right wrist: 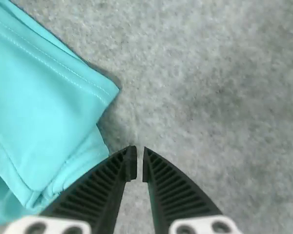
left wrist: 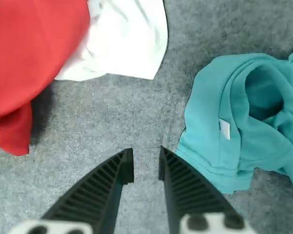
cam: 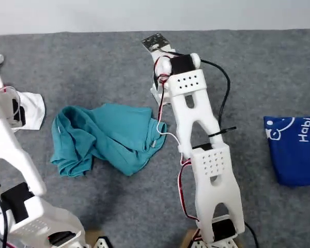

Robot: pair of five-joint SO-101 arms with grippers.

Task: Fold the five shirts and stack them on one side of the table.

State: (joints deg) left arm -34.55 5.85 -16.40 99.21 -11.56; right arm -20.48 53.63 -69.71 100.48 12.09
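Note:
A crumpled teal shirt [cam: 108, 137] lies left of the table's middle. My left gripper [left wrist: 146, 163] hangs slightly open and empty above bare grey felt, with the teal shirt's [left wrist: 244, 117] collar edge beside one finger. A white shirt [left wrist: 122, 39] and a red shirt [left wrist: 29, 58] lie just beyond it. My right gripper [right wrist: 139, 161] is shut on nothing, low over the felt, right beside a hemmed corner of the teal shirt [right wrist: 34, 112]. In the high view the right arm [cam: 196, 119] stretches up the middle of the table and the left arm [cam: 10, 150] stands at the left edge.
A folded dark blue shirt [cam: 294, 150] with white print lies at the right edge. The white shirt [cam: 33, 109] sits at the far left, partly behind the left arm. Grey felt [cam: 93, 67] covers the table, bare at the back and between the right arm and the blue shirt.

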